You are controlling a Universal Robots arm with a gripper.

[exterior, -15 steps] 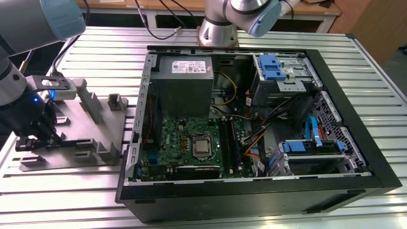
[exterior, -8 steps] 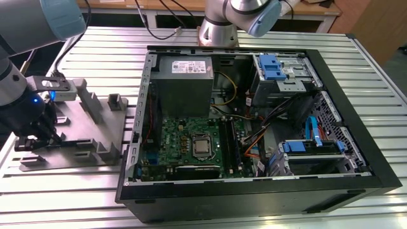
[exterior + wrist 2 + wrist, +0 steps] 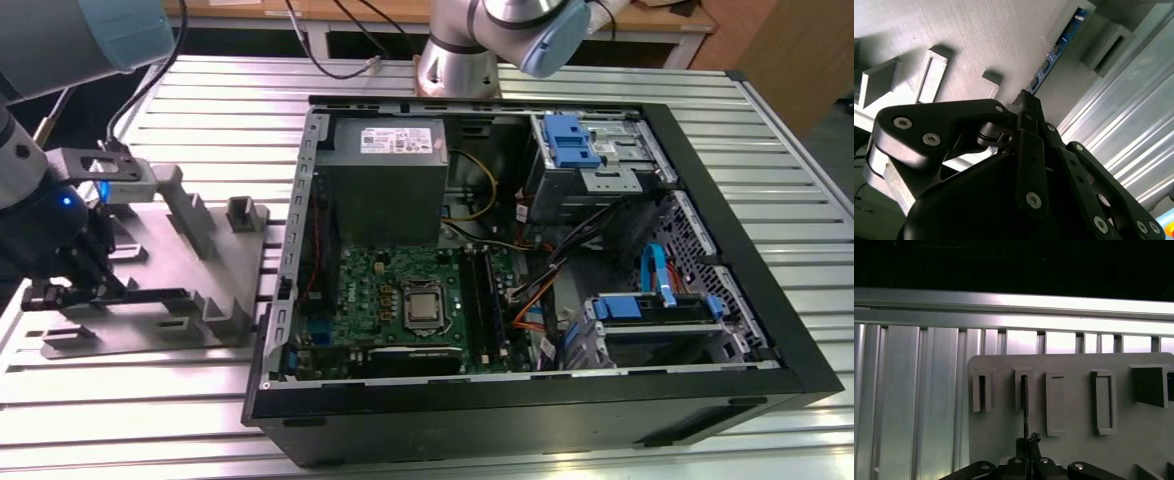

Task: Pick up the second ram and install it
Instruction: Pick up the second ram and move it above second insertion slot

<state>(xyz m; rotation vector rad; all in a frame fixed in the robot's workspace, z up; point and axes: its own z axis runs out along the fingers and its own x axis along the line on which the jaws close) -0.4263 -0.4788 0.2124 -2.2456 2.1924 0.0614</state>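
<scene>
The black, jointed tool (image 3: 1026, 102) is pinched narrow on the second ram (image 3: 1054, 52), a thin flat board standing edgewise in a matte grey slotted holder (image 3: 1074, 405). The first wrist view shows the board as a dark line; the second shows its printed face. In the exterior view, an open computer case (image 3: 747, 330) sits on the ribbed metal surface (image 3: 134, 400).

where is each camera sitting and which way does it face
Exterior view: off the arm, high up, looking down on the open computer case, the grey fixture and the gripper.
Second wrist view: on the wrist, looking along the gripper at the second ram.
First wrist view: on the wrist, looking past the gripper over the fixture to the slatted table.
Shared: both wrist views show the gripper shut on the second ram.
</scene>
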